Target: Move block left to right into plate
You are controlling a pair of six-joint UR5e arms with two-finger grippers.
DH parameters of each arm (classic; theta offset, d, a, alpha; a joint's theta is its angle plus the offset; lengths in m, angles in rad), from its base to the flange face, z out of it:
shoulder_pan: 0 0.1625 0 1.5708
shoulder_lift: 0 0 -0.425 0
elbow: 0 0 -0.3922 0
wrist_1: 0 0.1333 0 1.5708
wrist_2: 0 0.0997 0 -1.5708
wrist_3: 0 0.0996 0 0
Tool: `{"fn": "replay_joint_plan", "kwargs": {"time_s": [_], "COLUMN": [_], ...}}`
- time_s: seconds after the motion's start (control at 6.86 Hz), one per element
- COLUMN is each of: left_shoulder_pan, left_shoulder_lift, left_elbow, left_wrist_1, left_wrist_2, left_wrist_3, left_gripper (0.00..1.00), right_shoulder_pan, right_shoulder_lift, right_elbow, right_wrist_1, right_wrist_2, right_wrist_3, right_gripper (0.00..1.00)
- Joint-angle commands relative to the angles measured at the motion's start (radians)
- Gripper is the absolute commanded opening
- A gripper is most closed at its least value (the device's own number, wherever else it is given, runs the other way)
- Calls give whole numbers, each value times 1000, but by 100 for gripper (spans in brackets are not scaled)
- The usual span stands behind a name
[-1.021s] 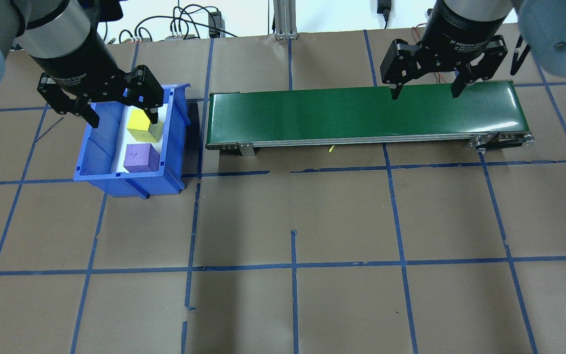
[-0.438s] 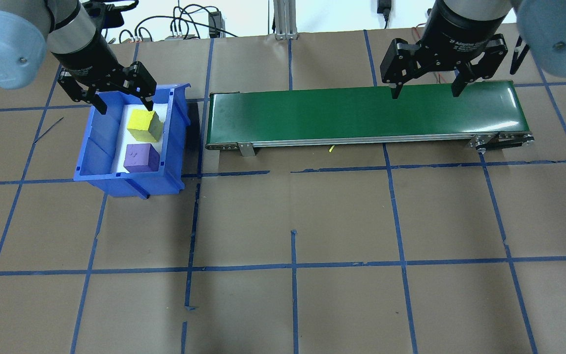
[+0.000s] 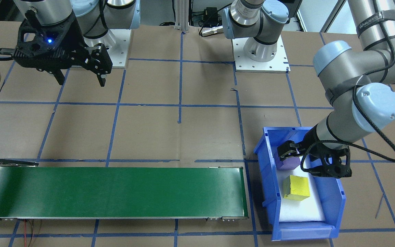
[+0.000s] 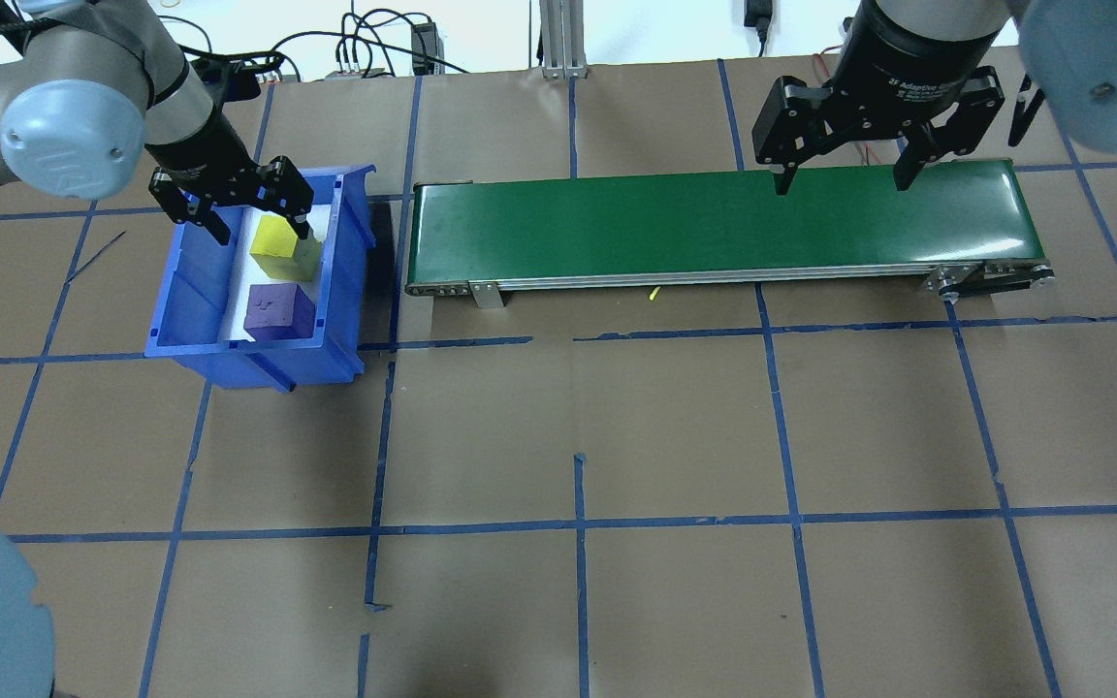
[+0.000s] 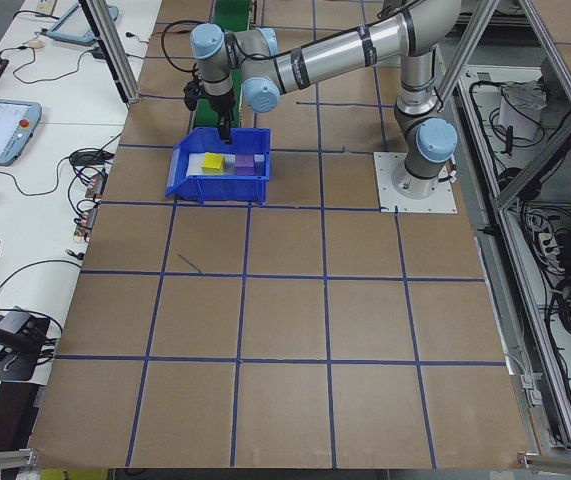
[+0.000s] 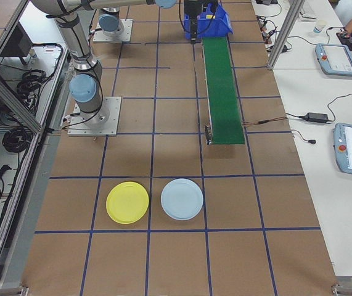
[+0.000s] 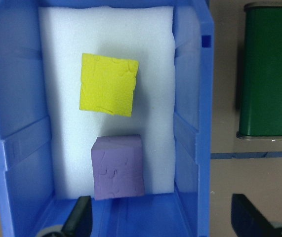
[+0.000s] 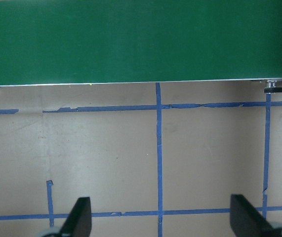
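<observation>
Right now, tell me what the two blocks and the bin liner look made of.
Yellow block and purple block: likely soft foam, matte, with a pitted, dented surface. Liner in the blue bin: seemingly white foam sheet, fine-grained and dull. The bin itself looks like moulded plastic, smooth with a slight sheen.
</observation>
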Motion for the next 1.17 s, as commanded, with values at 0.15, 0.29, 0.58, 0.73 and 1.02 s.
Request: {"fn": "replay_joint_plan", "kwargs": {"time_s": [0.15, 0.29, 0.58, 0.73, 1.02], "left_shoulder_pan": [30, 30, 31, 36, 42], "left_shoulder_lift": [-36, -42, -55, -62, -73], "left_elbow": [-59, -77, -125, -128, -139], "left_wrist_1": [104, 125, 155, 158, 147], "left_wrist_2": [4, 14, 18, 18, 19], "left_wrist_3": [29, 37, 38, 35, 29], "left_gripper": [100, 100, 100, 100, 93], "right_shoulder_pan": [2, -1, 2, 2, 2], "right_shoulder_lift": [-1, -1, -1, -1, -3], "right_elbow": [-3, -6, -6, -6, -6], "right_wrist_1": [8, 13, 13, 10, 15], "right_wrist_2": [-18, -16, -4, -3, -7], "right_wrist_3": [-8, -12, -12, -11, -6], "right_gripper": [100, 100, 100, 100, 100]}}
